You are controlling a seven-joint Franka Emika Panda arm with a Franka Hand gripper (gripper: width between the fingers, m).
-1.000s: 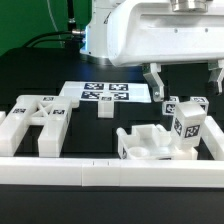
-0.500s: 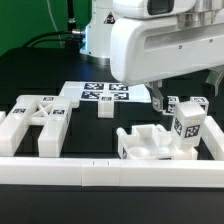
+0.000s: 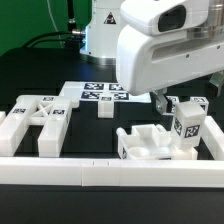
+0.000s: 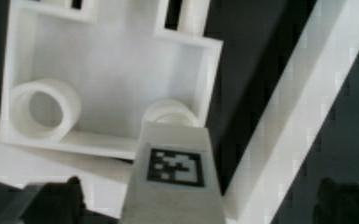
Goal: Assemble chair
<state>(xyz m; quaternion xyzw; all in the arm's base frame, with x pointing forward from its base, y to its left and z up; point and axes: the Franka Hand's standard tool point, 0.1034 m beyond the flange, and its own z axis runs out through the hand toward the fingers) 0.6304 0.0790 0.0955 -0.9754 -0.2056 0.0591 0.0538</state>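
The arm (image 3: 165, 50) is hovering over the upright post (image 3: 188, 125), its jaws gaping wide apart on either side, gripping nothing.

The arm (image 3: 170, 45) fills the upper right of the exterior view. Its bulky white wrist housing sits close to the camera, with a grey rounded cap at the top edge of the frame. Below the housing's lower edge one finger (image 3: 160, 100) pokes straight down, right of the frame's centre; the other finger shows at the far right edge. In the wrist view the gripper (image 4: 202, 205) points downward, and its two dark, blurred fingertips (image 4: 55, 200) stand spread wide apart.
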